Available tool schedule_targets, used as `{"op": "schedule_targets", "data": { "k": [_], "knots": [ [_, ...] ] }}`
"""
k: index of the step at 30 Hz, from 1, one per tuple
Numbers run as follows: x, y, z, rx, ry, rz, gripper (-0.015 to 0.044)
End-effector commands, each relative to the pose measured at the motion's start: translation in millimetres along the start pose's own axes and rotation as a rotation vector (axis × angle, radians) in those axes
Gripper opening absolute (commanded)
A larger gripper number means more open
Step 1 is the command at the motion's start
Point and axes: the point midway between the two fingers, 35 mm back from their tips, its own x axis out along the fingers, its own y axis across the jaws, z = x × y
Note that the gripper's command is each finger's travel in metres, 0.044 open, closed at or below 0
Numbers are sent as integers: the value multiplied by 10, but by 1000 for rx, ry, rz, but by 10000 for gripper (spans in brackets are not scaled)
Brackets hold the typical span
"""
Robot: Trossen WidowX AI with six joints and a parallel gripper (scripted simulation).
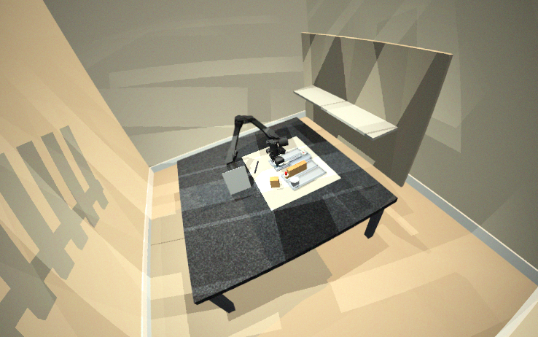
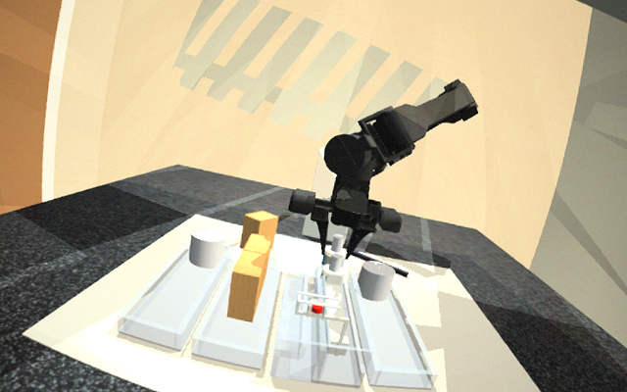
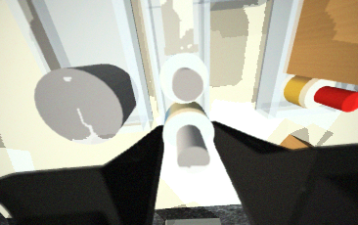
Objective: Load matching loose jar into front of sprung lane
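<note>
My gripper (image 2: 336, 254) (image 3: 187, 127) is shut on a jar (image 2: 338, 242) (image 3: 192, 131) with a white lid, a grey knob and a blue and tan body. The jar looks upright, at the front end of the clear sprung lane (image 2: 339, 367). Right behind it stands the lane jar (image 2: 336, 262) (image 3: 184, 80), with a like white lid and grey knob. The two lids nearly meet in the wrist view; I cannot tell whether the bodies touch. The held jar's base, the front stop and the pusher plate are hidden, so I cannot tell whether it touches the floor.
Grey cylinders (image 2: 375, 281) (image 2: 206, 249) stand in the outer lanes. A long wooden block (image 1: 297, 168) (image 2: 247, 286) fills part of another lane, with a red-topped yellow jar (image 1: 286, 173) (image 3: 296, 91) at its front. A smaller block (image 1: 274, 182) and a black rod (image 1: 256, 166) lie nearer the base.
</note>
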Motion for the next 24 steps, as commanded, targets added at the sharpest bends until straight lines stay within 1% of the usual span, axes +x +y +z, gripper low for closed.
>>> {"op": "schedule_targets", "data": {
  "k": [1,24],
  "knots": [
    [-47,16,117,-15,-25,2,0],
    [-57,9,163,-16,-25,2,0]
  ]
}}
